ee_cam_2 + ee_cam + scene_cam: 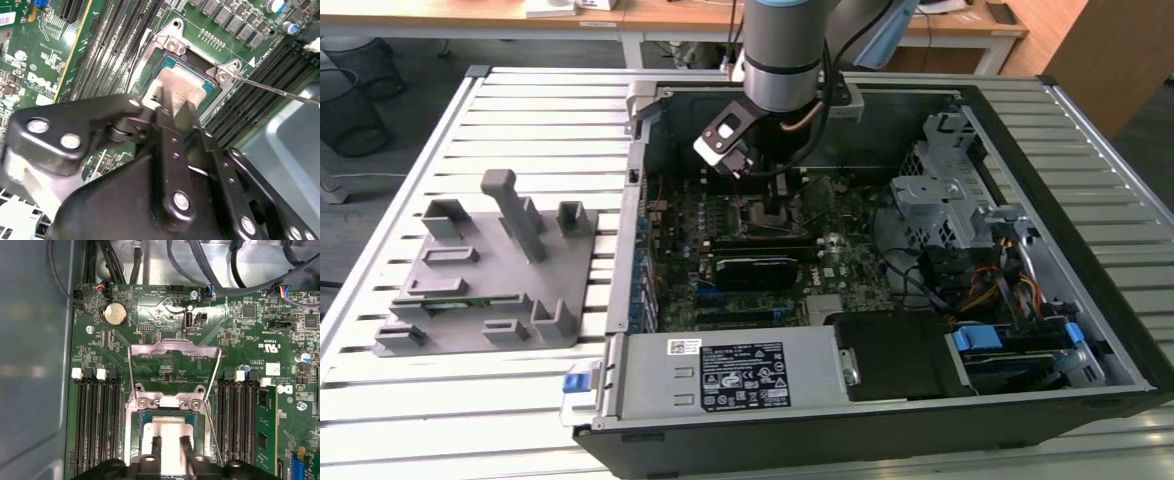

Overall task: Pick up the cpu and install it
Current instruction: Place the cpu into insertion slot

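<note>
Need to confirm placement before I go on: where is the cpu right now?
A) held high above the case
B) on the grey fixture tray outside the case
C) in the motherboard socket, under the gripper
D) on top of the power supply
C: in the first wrist view the cpu shows its silver top inside the socket frame, with the gripper right over it and the retention plate hinged open.

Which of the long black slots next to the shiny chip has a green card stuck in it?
The one farthest from the cpu, on the side of the blue connector: a green card stands in it. The other slots are empty.
</note>
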Motion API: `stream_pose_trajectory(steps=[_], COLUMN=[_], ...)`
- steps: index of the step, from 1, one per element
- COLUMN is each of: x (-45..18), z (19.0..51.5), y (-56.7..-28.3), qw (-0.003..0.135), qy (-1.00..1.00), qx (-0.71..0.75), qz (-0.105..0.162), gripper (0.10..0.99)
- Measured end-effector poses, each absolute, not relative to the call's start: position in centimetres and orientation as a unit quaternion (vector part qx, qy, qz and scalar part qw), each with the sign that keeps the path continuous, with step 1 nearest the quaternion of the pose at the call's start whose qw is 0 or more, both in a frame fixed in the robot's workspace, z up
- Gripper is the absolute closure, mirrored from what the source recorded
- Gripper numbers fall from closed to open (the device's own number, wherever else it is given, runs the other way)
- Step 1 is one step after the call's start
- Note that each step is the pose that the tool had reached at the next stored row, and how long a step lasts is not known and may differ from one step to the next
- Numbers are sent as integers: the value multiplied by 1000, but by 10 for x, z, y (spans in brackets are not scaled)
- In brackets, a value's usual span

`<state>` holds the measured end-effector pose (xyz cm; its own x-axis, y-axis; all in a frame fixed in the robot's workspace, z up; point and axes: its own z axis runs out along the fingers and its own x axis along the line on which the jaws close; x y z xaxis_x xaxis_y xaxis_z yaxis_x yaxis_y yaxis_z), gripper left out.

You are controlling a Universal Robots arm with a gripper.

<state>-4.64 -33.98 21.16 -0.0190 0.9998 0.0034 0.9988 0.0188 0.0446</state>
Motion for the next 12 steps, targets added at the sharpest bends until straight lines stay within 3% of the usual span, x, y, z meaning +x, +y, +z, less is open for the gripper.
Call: stream_pose_trajectory(steps=[1,3,4,5,12], x=[-46,-46,-46,-46,-46], z=[213,216,218,218,223], y=[-340,-340,-340,-340,-340], qw=[14,14,14,14,13], qy=[714,714,714,714,714], qx=[700,700,700,700,700], qz=[17,17,17,16,16], gripper=[796,914,914,973,980])
